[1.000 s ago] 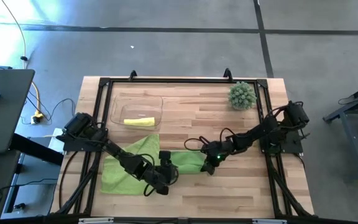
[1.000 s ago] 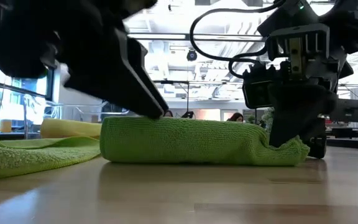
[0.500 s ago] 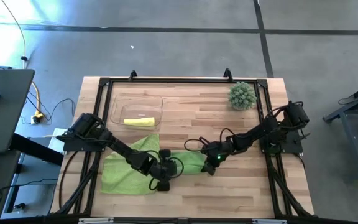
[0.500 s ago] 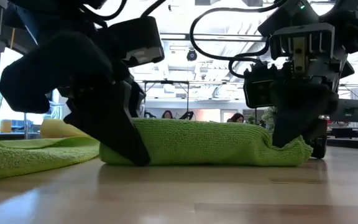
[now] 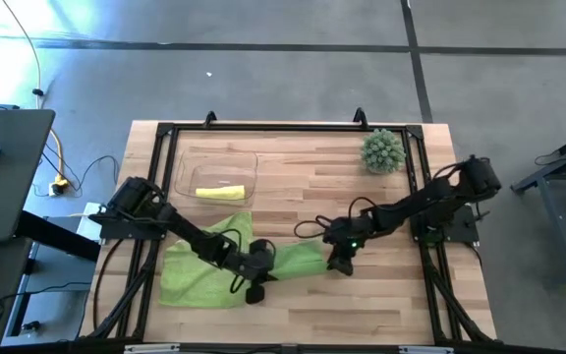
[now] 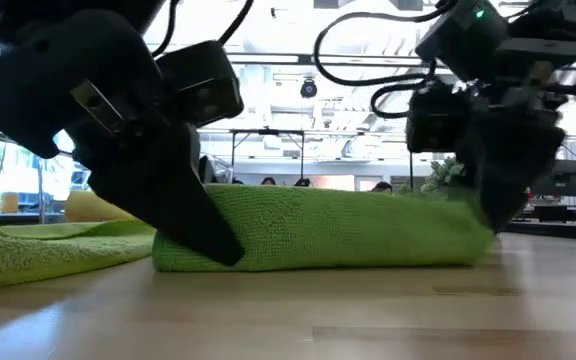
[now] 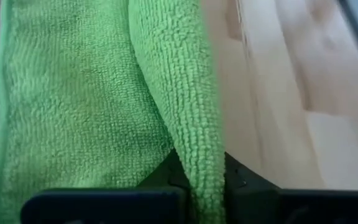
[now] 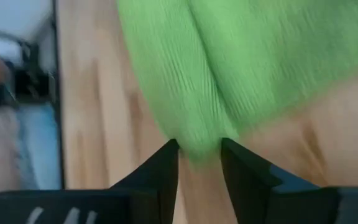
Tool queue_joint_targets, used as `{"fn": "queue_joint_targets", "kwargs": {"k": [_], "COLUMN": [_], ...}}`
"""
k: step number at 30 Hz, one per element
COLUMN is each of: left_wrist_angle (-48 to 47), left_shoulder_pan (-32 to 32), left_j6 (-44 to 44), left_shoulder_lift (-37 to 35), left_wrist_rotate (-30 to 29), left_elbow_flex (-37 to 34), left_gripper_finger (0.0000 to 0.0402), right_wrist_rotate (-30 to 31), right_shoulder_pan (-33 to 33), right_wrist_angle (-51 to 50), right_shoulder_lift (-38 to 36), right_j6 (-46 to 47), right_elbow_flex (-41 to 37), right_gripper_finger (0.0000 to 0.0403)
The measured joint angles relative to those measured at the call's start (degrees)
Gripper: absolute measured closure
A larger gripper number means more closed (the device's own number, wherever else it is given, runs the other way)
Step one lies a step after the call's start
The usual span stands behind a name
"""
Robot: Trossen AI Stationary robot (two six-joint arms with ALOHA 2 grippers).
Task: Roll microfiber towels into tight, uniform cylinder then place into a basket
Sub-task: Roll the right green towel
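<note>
Clear basket [image 5: 187,160] holds one yellow towel [image 5: 219,193]; left hand [image 5: 254,276] pinches green towel [image 5: 293,258]; right hand [image 5: 340,262] spread

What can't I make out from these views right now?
- High view: the left gripper and the towel edge it pinches sit under the arm's own body.
- Right wrist view: the green towel is blurred; whether the right gripper grips it is unclear.
- Low view: the basket is hidden behind the left arm.
</note>
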Motion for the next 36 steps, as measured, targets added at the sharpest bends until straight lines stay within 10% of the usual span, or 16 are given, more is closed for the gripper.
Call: {"fn": "queue_joint_targets", "kwargs": {"k": [7, 15, 36], "left_wrist_angle": [3.80, 3.79, 4.06], "left_shoulder_pan": [-0.07, -0.08, 0.33], "left_j6": [-2.59, -2.53, -4.59], "left_shoulder_lift": [0.01, 0.09, 0.15], "left_wrist_rotate": [2.57, 2.78, 2.65], "left_elbow_flex": [-2.93, -2.96, -3.05], "left_gripper_finger": [0.0392, 0.0392, 0.0388], "right_wrist_rotate": [17.51, 44.06, 45.77], "right_shoulder_pan": [7.64, 25.32, 21.33], "right_wrist_angle": [-8.17, 9.81, 21.85], "right_shoulder_lift": [-8.76, -3.18, 4.69], "right_j6": [-16.85, -48.33, -32.04], "right_elbow_flex": [-0.05, 0.05, 0.16], "right_gripper_finger": [0.0286, 0.0286, 0.0256]}}
